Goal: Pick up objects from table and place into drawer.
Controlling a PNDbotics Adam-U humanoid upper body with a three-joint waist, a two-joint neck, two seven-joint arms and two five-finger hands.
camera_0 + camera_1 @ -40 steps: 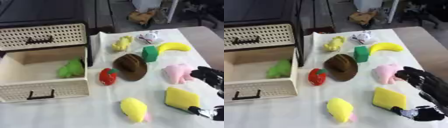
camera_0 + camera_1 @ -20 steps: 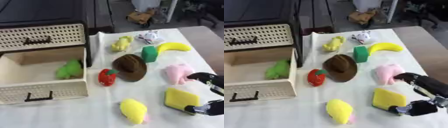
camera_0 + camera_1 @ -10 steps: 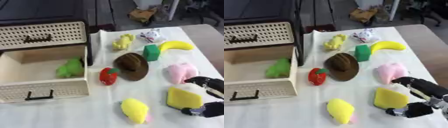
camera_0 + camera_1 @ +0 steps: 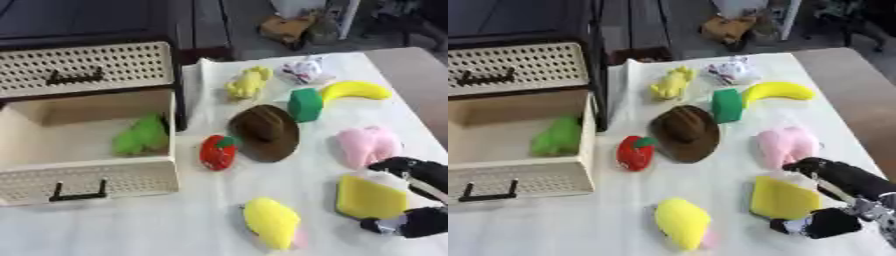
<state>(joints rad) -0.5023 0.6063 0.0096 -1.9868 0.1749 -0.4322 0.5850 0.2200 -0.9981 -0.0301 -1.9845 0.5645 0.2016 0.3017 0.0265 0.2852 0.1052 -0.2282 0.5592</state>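
Right hand [image 4: 833, 200] has been lowered over the last two seconds to the yellow wedge [image 4: 783, 198] on the desk [image 4: 588, 225], fingers and thumb now bracketing its right edge without yet being closed on it. A grasp is judged imminent, the open drawer [image 4: 52, 172] at the left already holding a green toy [image 4: 140, 136].

white table [image 4: 201, 235], drawer [image 4: 87, 175], toys

Drawer [image 4: 87, 172] left of hat [image 4: 265, 132], one toy [image 4: 142, 135] inside
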